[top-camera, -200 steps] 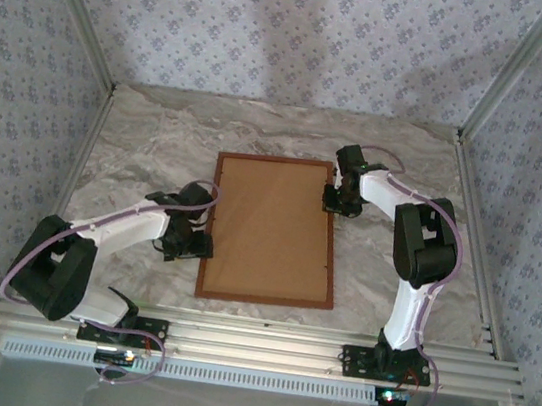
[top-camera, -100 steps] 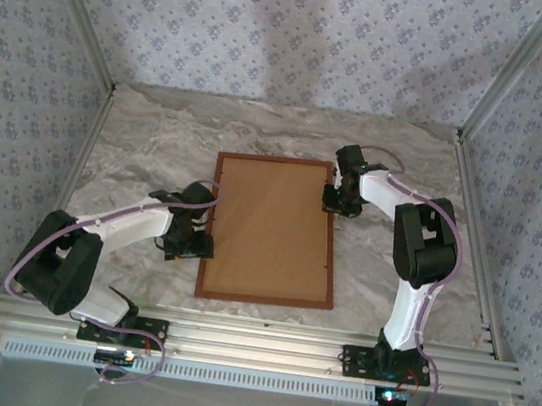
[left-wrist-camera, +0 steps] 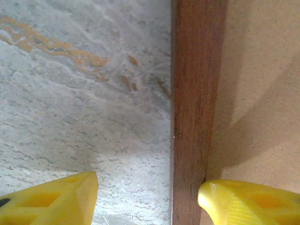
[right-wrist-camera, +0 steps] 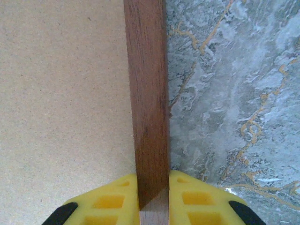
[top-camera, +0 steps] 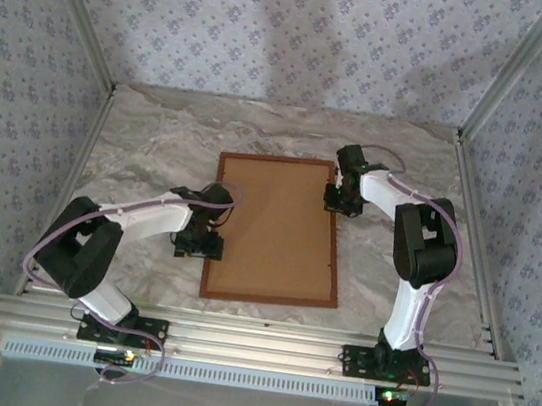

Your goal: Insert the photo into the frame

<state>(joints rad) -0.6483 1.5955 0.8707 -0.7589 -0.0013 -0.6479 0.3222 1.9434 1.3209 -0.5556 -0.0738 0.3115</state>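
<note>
The frame point(top-camera: 268, 299), a thin reddish-brown wooden rectangle, lies flat in the middle of the table with a plain brown backing board point(top-camera: 272, 229) filling it. The photo is hidden. My left gripper point(top-camera: 207, 245) is open and straddles the frame's left rail point(left-wrist-camera: 194, 108): one yellow finger point(left-wrist-camera: 56, 201) is over the table, the other point(left-wrist-camera: 248, 201) over the board. My right gripper point(top-camera: 335, 200) is shut on the frame's right rail point(right-wrist-camera: 147, 93), with a yellow finger point(right-wrist-camera: 108, 201) on each side of the wood.
The grey marble table point(top-camera: 158, 147) has patterned walls at the back and on both sides. Aluminium rails point(top-camera: 251, 342) run along its near edge, by the arm bases. Bare tabletop lies left, right and behind the frame.
My left arm has swung right, bringing its open gripper over the frame's left rail. The frame has shifted slightly to the right. The right gripper has kept its hold.
</note>
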